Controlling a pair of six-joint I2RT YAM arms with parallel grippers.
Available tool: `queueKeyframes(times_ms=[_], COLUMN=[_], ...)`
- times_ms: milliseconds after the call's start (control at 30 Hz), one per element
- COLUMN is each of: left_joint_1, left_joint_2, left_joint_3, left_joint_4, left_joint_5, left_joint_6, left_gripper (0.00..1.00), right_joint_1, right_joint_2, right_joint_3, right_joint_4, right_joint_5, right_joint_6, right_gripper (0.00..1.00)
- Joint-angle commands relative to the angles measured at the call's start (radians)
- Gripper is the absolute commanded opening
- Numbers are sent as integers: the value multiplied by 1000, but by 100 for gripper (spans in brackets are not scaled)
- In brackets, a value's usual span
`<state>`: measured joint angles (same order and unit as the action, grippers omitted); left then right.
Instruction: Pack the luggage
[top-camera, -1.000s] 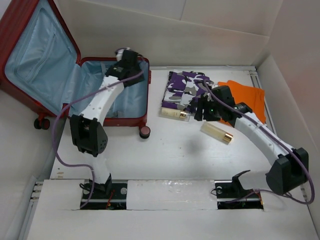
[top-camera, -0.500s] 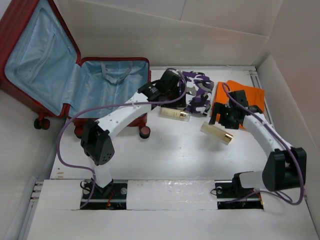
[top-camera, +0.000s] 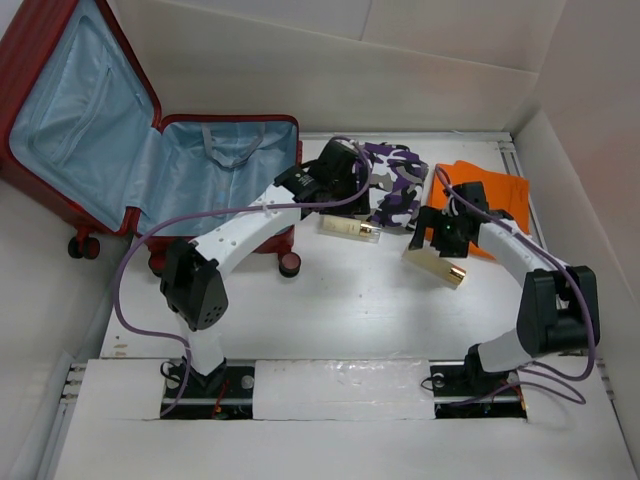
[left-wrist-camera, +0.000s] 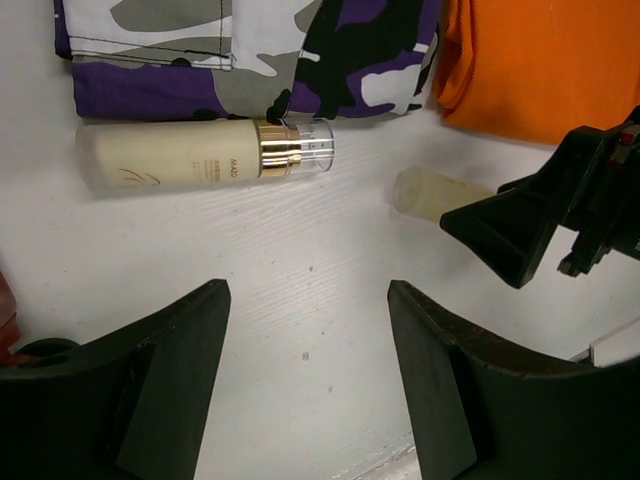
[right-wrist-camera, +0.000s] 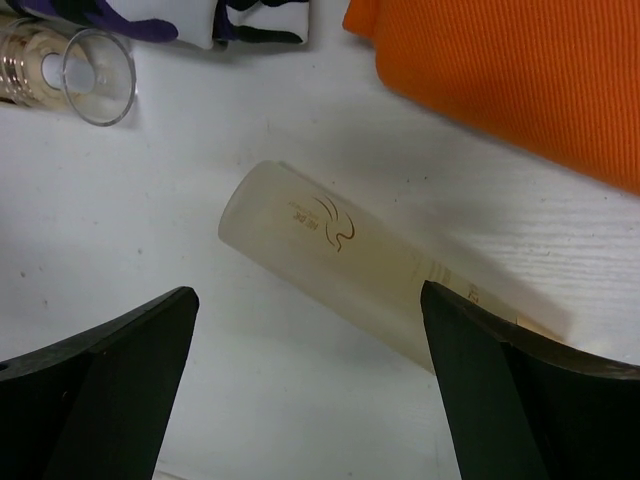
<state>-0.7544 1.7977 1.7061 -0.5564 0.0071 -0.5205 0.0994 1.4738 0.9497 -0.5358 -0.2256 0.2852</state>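
The red luggage (top-camera: 228, 121) lies open at the left, its light blue lining bare. A cream bottle with a gold band (top-camera: 350, 227) (left-wrist-camera: 200, 155) lies beside the purple camouflage garment (top-camera: 395, 190). My left gripper (top-camera: 347, 180) (left-wrist-camera: 308, 300) hovers over that spot, open, nothing between its fingers. A second cream bottle (top-camera: 435, 266) (right-wrist-camera: 340, 275) lies near the orange garment (top-camera: 495, 195). My right gripper (top-camera: 436, 236) (right-wrist-camera: 310, 300) is wide open just above this bottle, which runs slantwise ahead of the fingers toward the right one.
White walls close in the table at the back and right. The luggage's dark wheel (top-camera: 290, 264) juts toward the table's middle. The first bottle's clear cap (right-wrist-camera: 95, 62) shows at the upper left of the right wrist view.
My left arm swung right from over the luggage to the camouflage garment and first bottle. My right gripper moved from that garment toward the second bottle and opened wider.
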Motion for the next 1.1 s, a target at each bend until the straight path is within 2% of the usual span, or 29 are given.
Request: queueKeyframes(times_ms=[0,333,500,633,733,767,867,900,967,1000,1067], left_joint_1=[13,44,44,44,44,44,44,62,119,148,232], left_joint_2=[-63,-63,-72,-81,-81,-81,-90,-99,-125,-138,-184], left_joint_3=[-19,-30,-30,-10,35,46,98,110,128,139,139], left_joint_4=[29,39,39,29,18,7,-16,-16,-16,-16,13], left_joint_5=[5,24,-6,-16,-39,-39,-108,-108,-84,-49,74], left_joint_6=[5,-13,-13,-4,-4,-4,7,7,7,-21,-51], left_gripper=[62,61,61,61,61,61,61,61,61,61,59], right_joint_1=[22,117,218,284,312,312,333,333,342,342,361], right_joint_2=[14,10,-24,-24,-12,12,28,43,56,69,80], right_joint_3=[-12,-94,-137,-146,-146,-146,-135,-135,-125,-114,-95], right_joint_4=[77,51,33,23,23,23,23,23,34,34,34], right_joint_5=[9,-3,48,114,137,150,172,172,184,184,184], right_joint_6=[0,49,123,183,212,224,233,233,233,233,233], right_gripper=[100,100,100,95,85,76,60,42,29,16,9])
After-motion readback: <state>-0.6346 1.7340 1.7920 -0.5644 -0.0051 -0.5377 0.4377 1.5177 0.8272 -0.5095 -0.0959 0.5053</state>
